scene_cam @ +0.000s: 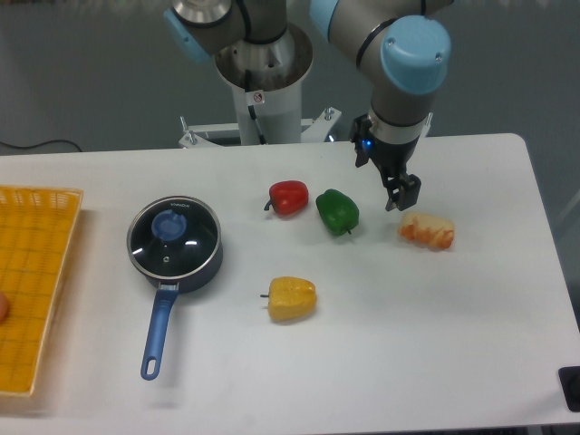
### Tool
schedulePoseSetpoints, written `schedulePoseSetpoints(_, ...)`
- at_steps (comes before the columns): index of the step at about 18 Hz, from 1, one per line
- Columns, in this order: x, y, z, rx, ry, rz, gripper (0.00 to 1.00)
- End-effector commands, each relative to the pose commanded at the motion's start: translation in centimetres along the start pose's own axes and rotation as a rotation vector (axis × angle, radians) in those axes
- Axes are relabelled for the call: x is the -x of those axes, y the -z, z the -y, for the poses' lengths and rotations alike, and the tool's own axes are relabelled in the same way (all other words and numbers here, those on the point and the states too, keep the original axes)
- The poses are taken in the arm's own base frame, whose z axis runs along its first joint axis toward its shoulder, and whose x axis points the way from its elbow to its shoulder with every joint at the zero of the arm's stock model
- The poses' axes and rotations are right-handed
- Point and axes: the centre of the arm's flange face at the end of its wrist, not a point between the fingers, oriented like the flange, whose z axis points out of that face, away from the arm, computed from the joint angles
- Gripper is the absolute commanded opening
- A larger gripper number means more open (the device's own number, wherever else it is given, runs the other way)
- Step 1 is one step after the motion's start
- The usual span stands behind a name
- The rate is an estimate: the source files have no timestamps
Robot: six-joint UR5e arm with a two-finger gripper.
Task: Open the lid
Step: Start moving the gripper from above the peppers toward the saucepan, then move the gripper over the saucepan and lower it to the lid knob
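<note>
On saucepan (178, 249): lid (174, 236) seated | end effector (401, 194): state unclear, well apart

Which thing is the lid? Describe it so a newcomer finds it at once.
Start at the yellow basket on the table's left edge; just right of it sits a dark blue saucepan with a long blue handle. The lid is the round glass disc resting on top of it. Its thin silver rim and blue central knob set it apart from the peppers nearby.
</note>
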Motion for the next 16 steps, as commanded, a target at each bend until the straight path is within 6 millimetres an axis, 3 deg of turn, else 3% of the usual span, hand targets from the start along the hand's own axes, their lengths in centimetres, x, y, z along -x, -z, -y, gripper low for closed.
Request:
schedulePoseSetpoints(6, -1.3, 0.1, 4.7, -0.019, 0.135, -0.004, 1.00)
schedulePoseSetpoints(16, -5.7, -1.8, 15.4, -0.005, 0.471, -0.037, 1.00)
